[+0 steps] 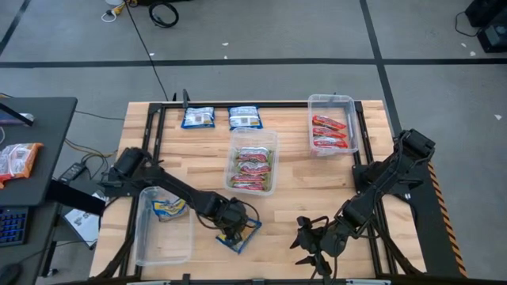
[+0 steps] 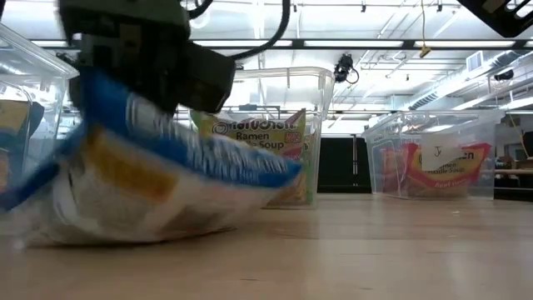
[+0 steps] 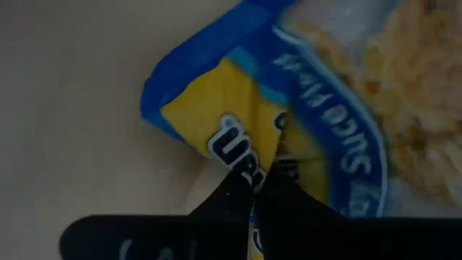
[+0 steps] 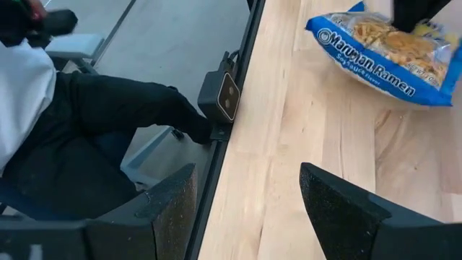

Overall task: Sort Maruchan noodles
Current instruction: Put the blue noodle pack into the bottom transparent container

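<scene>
The left tool [image 1: 231, 230] pinched a corner of the blue-and-yellow packet [image 1: 240, 237] near the bench's front edge. The nearest tub [image 1: 162, 252], holding a matching packet, lay just leftward. The right tool [image 1: 313, 244] waited open at the front edge.

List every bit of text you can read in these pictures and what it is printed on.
"Maruchan Ramen": blue packet on the table, right wrist view.
"Ramen ... Soup": packet in the middle tub, low view; the brand line above it is blurred.
Red packets in the right tub: lettering blurred.
Packet pinched in the left claw: "Sauce Flavor", partly cut off, left wrist view.
High view: all too small.
</scene>
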Controlling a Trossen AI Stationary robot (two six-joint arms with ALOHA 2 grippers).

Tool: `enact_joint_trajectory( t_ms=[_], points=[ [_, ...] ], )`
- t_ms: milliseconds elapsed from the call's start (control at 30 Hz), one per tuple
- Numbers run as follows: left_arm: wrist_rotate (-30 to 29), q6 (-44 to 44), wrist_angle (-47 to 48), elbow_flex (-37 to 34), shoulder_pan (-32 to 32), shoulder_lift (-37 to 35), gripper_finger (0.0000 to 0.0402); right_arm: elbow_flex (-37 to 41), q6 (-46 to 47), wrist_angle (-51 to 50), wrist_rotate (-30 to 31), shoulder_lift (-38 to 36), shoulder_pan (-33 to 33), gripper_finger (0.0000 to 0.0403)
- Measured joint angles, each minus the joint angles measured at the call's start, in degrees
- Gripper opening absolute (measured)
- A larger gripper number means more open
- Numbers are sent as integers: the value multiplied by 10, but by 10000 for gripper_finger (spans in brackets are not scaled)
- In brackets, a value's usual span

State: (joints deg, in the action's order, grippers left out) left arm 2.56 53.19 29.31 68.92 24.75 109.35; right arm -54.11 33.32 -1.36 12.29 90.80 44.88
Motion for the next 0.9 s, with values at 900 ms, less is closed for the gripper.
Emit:
enact_joint_trajectory(
  t_ms=[900],
  points=[
    [-79,-160,476,245,186,-238,11,0,-5,-23,0,0,-51,249]
  ],
)
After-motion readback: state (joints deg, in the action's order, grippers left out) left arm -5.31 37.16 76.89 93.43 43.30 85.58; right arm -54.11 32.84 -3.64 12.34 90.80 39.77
